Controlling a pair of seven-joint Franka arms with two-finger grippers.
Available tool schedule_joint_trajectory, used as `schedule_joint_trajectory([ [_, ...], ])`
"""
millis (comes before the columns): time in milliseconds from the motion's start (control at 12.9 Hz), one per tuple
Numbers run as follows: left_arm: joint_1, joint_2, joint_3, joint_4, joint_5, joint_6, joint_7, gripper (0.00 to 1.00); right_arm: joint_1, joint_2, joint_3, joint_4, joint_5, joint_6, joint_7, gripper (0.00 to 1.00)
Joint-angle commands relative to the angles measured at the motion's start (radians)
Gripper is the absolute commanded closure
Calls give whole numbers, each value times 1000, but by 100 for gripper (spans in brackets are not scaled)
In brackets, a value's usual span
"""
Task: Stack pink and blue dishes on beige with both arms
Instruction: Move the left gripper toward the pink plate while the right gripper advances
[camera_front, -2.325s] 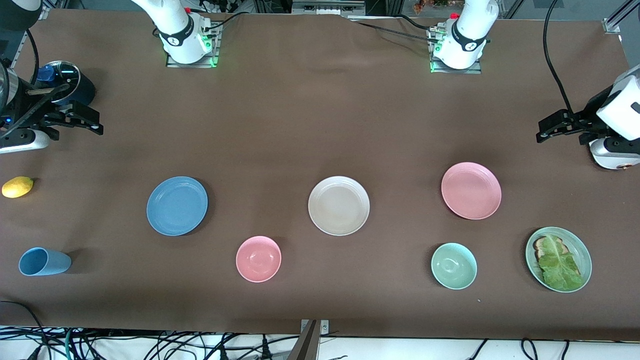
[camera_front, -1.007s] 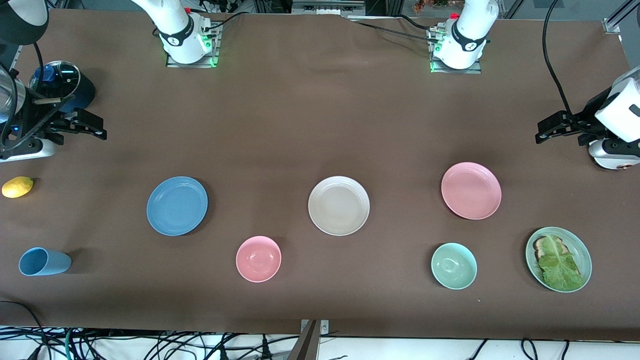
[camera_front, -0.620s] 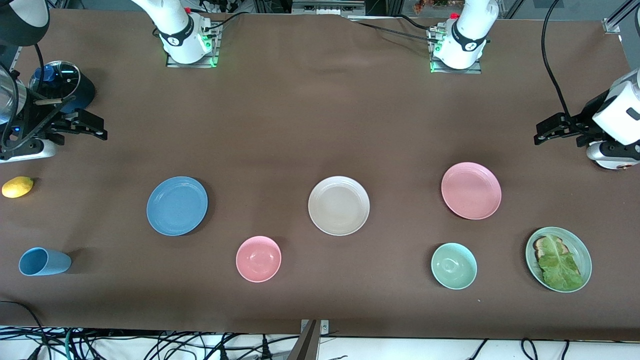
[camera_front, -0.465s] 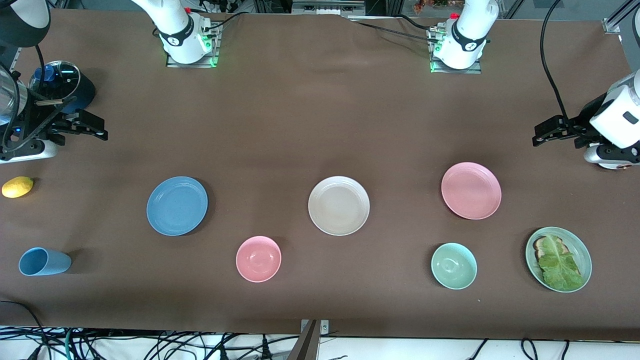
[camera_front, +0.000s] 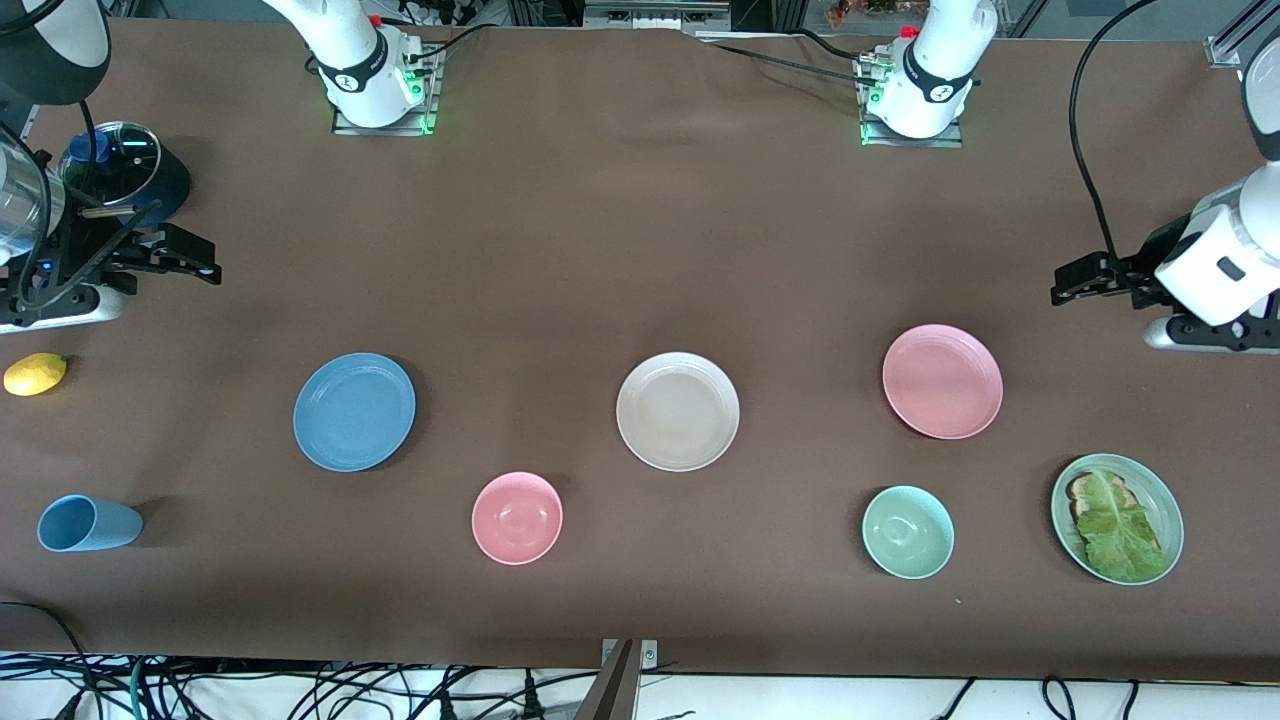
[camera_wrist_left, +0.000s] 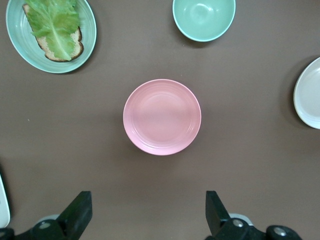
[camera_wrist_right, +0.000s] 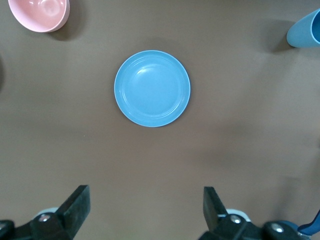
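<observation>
The pale pink plate lies toward the left arm's end of the table. A blue plate lies toward the right arm's end, and the beige plate sits between them. All three rest flat and apart. My left gripper hangs open and empty over bare cloth beside the pink plate. Over bare cloth beside the blue plate, my right gripper is open too, with nothing in it.
Nearer the front camera sit a pink bowl, a green bowl and a green plate with lettuce. A blue cup, a lemon and a lidded dark pot stand at the right arm's end.
Both grippers have drifted a little toward the middle of the table, the left toward the pink plate and the right toward the blue plate. No dish has moved.
</observation>
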Motion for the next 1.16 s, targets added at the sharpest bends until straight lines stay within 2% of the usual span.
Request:
schedule_joint_trajectory([
  [0, 0, 63, 4, 30, -8, -6, 7, 0, -3, -11, 3, -11, 9, 11, -13, 0],
  [310, 23, 164, 17, 35, -17, -3, -1, 0, -8, -8, -11, -8, 10, 18, -18, 0],
  [697, 58, 261, 18, 32, -8, 87, -2, 0, -8, 6, -12, -6, 12, 37, -18, 0],
  [852, 72, 278, 17, -11, -7, 153, -1, 0, -6, 6, -11, -9, 12, 37, -16, 0],
  [1085, 72, 275, 17, -126, -5, 301, 2, 0, -6, 11, -11, -11, 14, 40, -16, 0],
])
